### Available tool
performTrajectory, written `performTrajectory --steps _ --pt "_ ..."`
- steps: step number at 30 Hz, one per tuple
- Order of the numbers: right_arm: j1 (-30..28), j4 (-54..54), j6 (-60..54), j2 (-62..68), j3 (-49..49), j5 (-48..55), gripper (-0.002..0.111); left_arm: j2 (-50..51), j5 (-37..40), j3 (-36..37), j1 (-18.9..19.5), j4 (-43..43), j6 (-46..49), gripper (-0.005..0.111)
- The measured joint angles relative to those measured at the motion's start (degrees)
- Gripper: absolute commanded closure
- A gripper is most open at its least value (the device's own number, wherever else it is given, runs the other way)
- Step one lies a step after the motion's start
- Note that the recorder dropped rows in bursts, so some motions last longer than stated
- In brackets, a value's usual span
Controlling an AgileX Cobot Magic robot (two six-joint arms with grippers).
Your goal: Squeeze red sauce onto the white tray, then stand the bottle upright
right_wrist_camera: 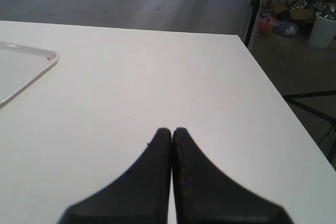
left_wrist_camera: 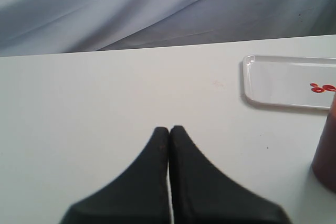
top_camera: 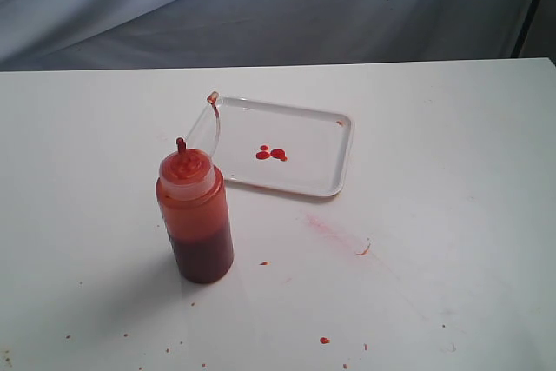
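The bottle (top_camera: 195, 215) stands upright on the table just in front of the white tray (top_camera: 321, 182), its tethered cap (top_camera: 212, 97) hanging open above the nozzle. Small blobs of red sauce (top_camera: 271, 154) lie near the tray's middle. Neither arm shows in the exterior view. In the left wrist view my left gripper (left_wrist_camera: 169, 128) is shut and empty over bare table, with the tray (left_wrist_camera: 252, 85), the sauce blobs (left_wrist_camera: 321, 88) and a sliver of the bottle (left_wrist_camera: 326, 150) off to one side. My right gripper (right_wrist_camera: 172, 129) is also shut and empty, with a tray corner (right_wrist_camera: 31, 64) at the frame's edge.
A pinkish smear (top_camera: 334, 234) and dried red specks (top_camera: 324, 340) mark the white table (top_camera: 452, 215). A grey cloth backdrop (top_camera: 261, 6) hangs behind it. The right wrist view shows the table's side edge (right_wrist_camera: 273, 98), a dark stand (right_wrist_camera: 257, 3) and floor clutter (right_wrist_camera: 294, 9) beyond.
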Motion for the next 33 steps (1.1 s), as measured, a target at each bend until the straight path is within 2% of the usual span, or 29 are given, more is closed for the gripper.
performTrajectory --steps 12,17,33 --pt "0.00 0.00 0.00 0.00 0.00 0.00 0.108 0.00 0.00 0.00 0.00 0.00 0.00 0.107" --pt "0.00 0.00 0.00 0.00 0.00 0.00 0.108 0.00 0.00 0.00 2.29 0.00 0.00 0.107" --pt "0.00 0.00 0.00 0.00 0.00 0.00 0.108 0.00 0.00 0.00 1.35 0.00 0.00 0.107"
